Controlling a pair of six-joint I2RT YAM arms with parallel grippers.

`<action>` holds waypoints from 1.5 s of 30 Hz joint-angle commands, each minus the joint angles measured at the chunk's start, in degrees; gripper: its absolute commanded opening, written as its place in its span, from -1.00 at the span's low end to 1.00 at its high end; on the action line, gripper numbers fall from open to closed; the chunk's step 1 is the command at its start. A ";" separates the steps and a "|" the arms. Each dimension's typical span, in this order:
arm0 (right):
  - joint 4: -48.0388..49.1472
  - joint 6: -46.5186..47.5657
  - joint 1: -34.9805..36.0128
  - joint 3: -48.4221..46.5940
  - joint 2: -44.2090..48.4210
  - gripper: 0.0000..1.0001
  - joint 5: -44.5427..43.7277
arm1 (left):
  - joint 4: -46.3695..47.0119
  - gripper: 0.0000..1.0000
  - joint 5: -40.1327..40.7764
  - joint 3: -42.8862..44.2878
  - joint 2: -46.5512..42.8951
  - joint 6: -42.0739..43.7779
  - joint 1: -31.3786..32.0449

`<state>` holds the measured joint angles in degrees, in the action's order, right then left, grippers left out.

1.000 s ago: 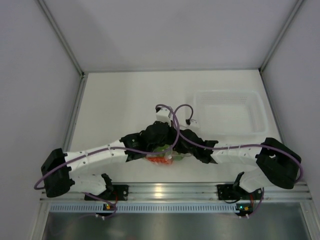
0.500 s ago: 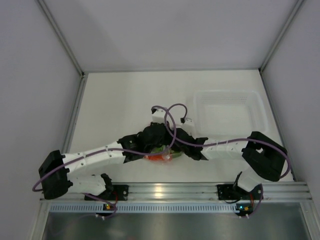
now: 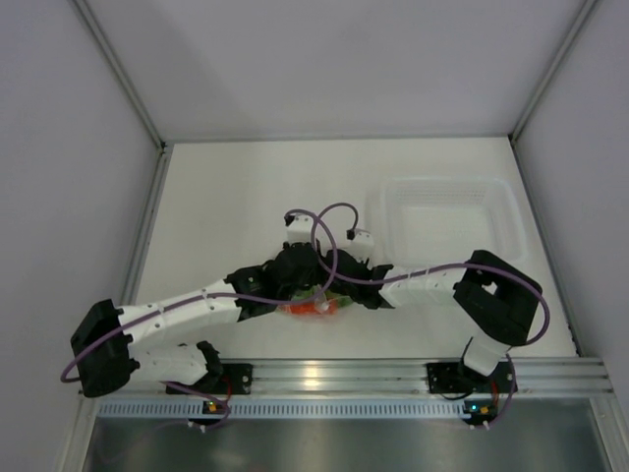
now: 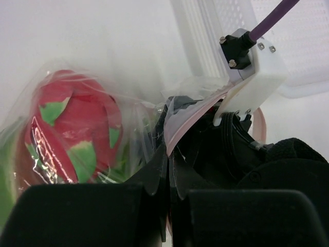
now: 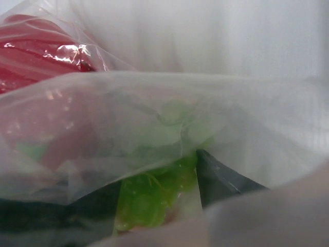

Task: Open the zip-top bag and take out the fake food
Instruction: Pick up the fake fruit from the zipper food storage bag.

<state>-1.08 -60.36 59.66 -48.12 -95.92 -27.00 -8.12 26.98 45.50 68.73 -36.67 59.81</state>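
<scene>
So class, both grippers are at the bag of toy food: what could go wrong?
The left gripper pinches the zip-top bag only at its pink zip strip; it could slip. Film fills the right wrist view, so the right gripper might catch plastic rather than the green grapes.

White table (image 3: 236, 197) enclosed by 3 plain white walls (image 3: 324, 59); aluminium struts (image 3: 118, 74) edge the corners; a silver rail (image 3: 334, 372) spans the near edge; light soft, even.

Bright even light; wrist views blurred close up, glare on zip-top bag (image 5: 154, 103)
</scene>
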 commanded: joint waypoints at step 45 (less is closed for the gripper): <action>9.52 19.40 11.53 4.96 16.54 -0.80 -16.76 | 6.62 -1.00 8.17 -5.59 -8.61 -11.32 3.12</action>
<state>0.67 -42.13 67.05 -43.72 -84.71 -42.94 -3.92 28.93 41.34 60.29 -46.89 64.25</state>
